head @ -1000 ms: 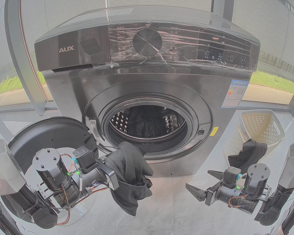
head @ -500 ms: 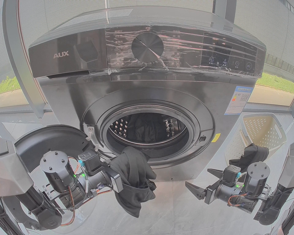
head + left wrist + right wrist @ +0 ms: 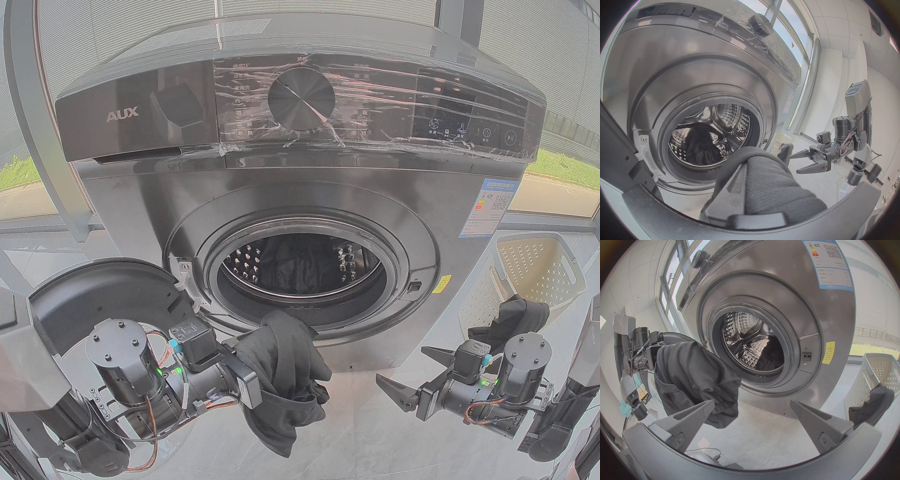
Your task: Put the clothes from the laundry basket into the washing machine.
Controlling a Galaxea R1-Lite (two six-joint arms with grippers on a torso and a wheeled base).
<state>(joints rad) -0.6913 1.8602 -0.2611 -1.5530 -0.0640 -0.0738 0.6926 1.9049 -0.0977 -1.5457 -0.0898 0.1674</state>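
Pretty bright daylight pours in through the windows (image 3: 562,181) behind the washing machine (image 3: 300,181). Glare streaks its plastic-wrapped panel (image 3: 375,100), and the drum (image 3: 247,256) looks dark inside. Both wrist views bend hard fisheye, with black corners.

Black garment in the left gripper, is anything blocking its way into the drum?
Nothing visible does: the door is swung aside to the left, and the drum behind the black garment holds only another dark garment.

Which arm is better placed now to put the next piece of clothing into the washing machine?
Left. The left gripper holds a dark garment at the lower rim of the washing machine opening. The right gripper is open and empty, near the basket.
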